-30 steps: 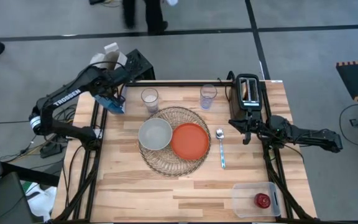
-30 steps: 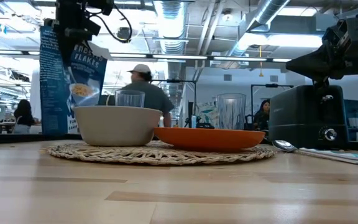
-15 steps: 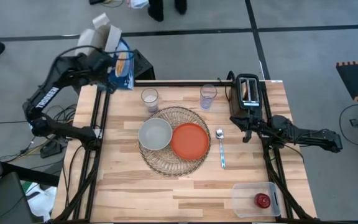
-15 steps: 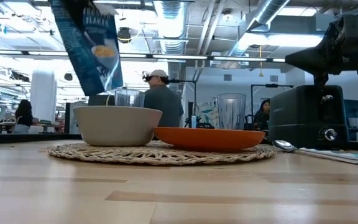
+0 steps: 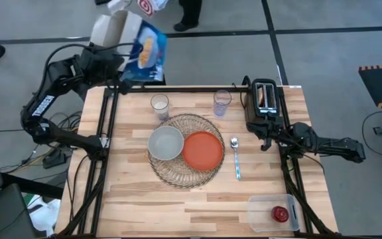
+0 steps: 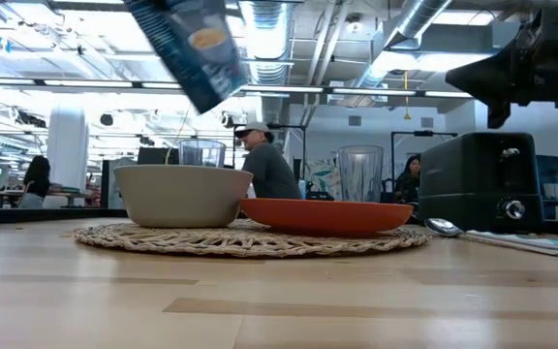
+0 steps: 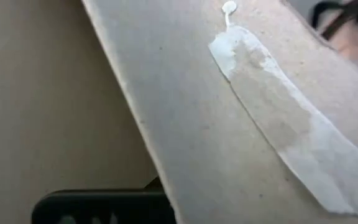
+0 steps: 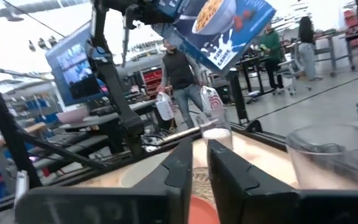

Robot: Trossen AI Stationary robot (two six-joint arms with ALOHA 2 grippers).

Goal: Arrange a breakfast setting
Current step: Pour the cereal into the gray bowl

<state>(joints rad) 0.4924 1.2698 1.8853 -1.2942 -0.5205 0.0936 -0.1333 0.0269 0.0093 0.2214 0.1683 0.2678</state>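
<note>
From above, the blue-white cereal box [image 5: 143,54] is seen held up in the air and tipped, past the far left corner of the table [image 5: 144,206]. It is pinched by the left gripper [image 5: 115,66], whose fingers are pressed tight on it. The grey bowl [image 5: 165,143] and orange plate [image 5: 202,150] are set side by side on the round woven mat [image 5: 192,176]. The metal spoon [image 5: 235,158] is laid just beside the mat.

From table height, the box [image 6: 194,48] is seen high above the bowl [image 6: 182,195].

In the left wrist view, only bare cardboard [image 7: 241,124] is seen, very close.

In the right wrist view, the right gripper [image 8: 200,163] is seen with its fingers nearly together and nothing between them; it waits by the black toaster [image 5: 264,101].

Cereal could be spilled onto the table if the box is tipped before it is over the bowl. A clear glass [image 5: 159,104] could be knocked over if the box is swung low.
</note>
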